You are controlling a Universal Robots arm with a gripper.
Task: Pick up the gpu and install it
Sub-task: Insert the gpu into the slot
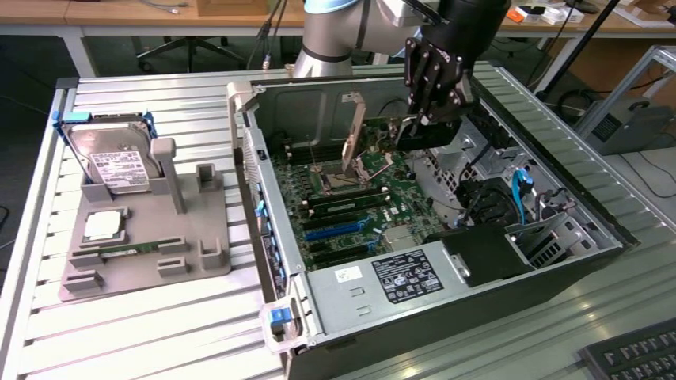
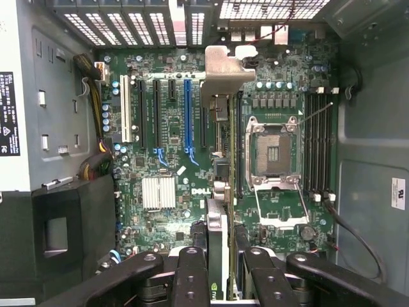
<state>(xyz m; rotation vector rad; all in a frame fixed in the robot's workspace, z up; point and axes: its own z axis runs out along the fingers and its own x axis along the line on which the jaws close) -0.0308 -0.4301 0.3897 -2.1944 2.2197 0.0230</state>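
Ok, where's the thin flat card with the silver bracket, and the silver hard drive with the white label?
thin flat card with silver bracket [image 2: 225, 67]: wrist view, on its bracket.
silver hard drive [image 1: 116, 168]: exterior view, on its white label.

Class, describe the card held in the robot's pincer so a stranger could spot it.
Find the open computer case, then the green main board inside. The card stands on edge over it, gripped by the pincer. Unlike the slots beside it, it carries a silver end bracket.

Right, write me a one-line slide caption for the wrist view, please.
The gripper holds the gpu edge-on above the motherboard inside the open computer case.
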